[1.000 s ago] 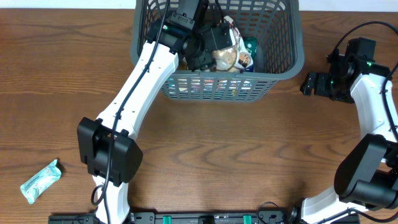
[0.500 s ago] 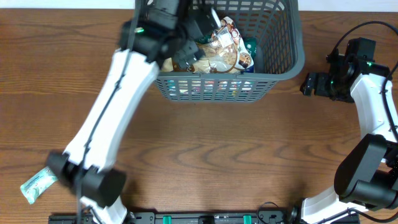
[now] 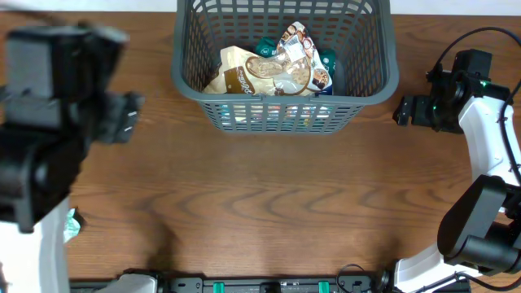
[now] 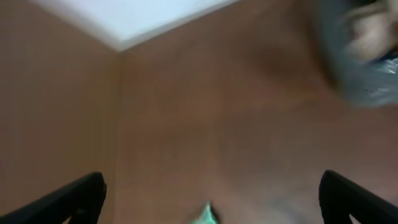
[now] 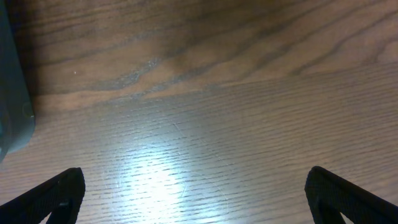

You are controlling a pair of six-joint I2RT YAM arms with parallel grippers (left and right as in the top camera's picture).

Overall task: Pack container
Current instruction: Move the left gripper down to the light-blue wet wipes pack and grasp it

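The dark grey lattice container (image 3: 368,88) stands at the table's far middle with several snack packets (image 3: 269,72) inside. It shows blurred in the left wrist view (image 4: 360,68) and as a corner in the right wrist view (image 5: 9,93). My left gripper (image 3: 122,118) is blurred, high over the table's left side, open and empty (image 4: 211,199). A green packet (image 3: 72,225) lies at the front left, mostly hidden under the left arm; its tip shows in the left wrist view (image 4: 204,214). My right gripper (image 3: 404,111) is open and empty, right of the container (image 5: 194,193).
The brown wooden table (image 3: 285,203) runs under everything. A white surface (image 4: 143,18) lies past its far edge. The right arm's cable (image 3: 464,41) loops at the far right.
My left arm has pulled out of the container and swung left and up, leaving a beige packet in the basket. The right arm has not moved.
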